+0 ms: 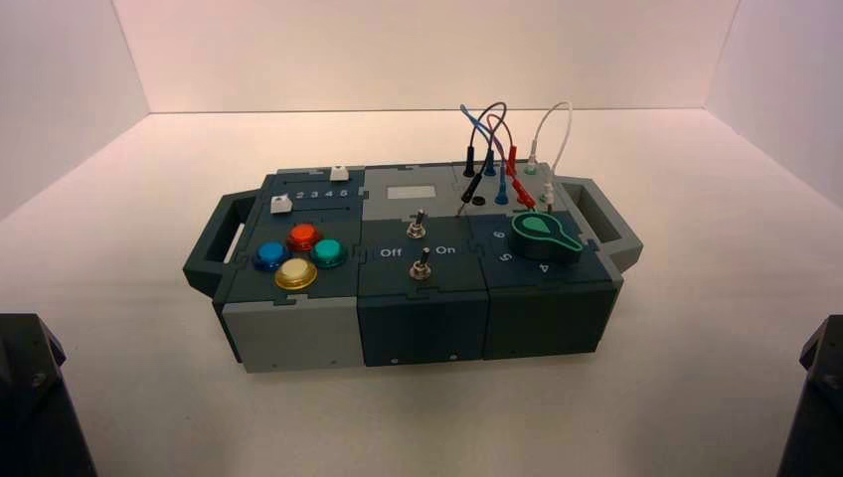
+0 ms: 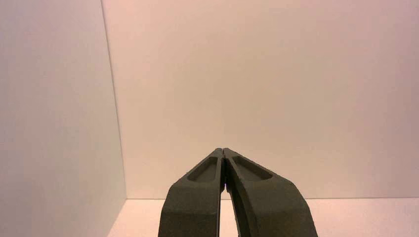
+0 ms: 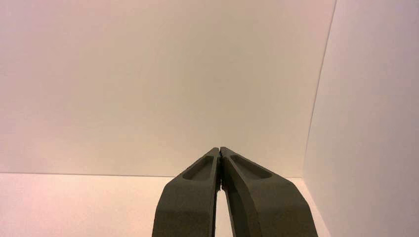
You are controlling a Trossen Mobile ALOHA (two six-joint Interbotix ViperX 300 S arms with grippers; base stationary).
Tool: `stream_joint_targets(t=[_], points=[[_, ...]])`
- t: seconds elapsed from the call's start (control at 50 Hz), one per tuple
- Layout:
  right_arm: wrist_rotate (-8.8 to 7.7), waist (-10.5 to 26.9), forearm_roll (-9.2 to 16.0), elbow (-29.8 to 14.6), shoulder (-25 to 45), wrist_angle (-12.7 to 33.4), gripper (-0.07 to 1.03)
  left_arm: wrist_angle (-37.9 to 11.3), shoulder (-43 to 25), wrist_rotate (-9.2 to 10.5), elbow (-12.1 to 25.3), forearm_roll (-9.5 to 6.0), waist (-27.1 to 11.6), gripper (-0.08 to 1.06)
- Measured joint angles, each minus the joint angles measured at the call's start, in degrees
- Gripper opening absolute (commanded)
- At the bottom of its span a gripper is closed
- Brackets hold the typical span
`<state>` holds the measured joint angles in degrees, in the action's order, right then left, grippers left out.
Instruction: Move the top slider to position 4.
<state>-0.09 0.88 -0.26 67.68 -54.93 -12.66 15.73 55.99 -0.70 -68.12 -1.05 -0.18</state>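
Note:
The box (image 1: 298, 333) stands mid-table in the high view. The top slider (image 1: 340, 173), a tiny white knob, sits at the far right end of its track on the box's left panel, beyond the printed row 2 3 4 5. The digit 4 (image 1: 328, 193) lies in that row. A second white slider knob (image 1: 280, 205) sits at the left end of the lower track. My left gripper (image 2: 224, 149) is shut and empty, parked at the near left, facing the wall. My right gripper (image 3: 219, 148) is shut and empty, parked at the near right.
On the box: round coloured buttons (image 1: 296, 256), two silver toggle levers (image 1: 421, 243) by "Off/On", a green dial (image 1: 544, 235), and looped wires (image 1: 502, 149) at the back right. Handles (image 1: 209, 248) stick out at both ends. White walls enclose the table.

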Motion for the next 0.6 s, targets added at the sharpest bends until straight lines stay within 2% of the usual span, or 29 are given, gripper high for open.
stream_joint_targets(t=[0.3,0.4,0.6], points=[[0.00,0.2,0.0,0.0,0.0,0.1,-0.02,-0.2,0.2,-0.26,0.0,-0.09,0.0,-0.03],[0.00,0.3,0.0,-0.3,0.0,1.5,-0.02,-1.0,0.1,-0.70,0.1,0.00,0.0,-0.03],[0.00,0.4,-0.1,-1.4,0.2,5.0,-0.02,-7.8,-0.4,-0.97,2.1,0.00,-0.1,-0.03]])
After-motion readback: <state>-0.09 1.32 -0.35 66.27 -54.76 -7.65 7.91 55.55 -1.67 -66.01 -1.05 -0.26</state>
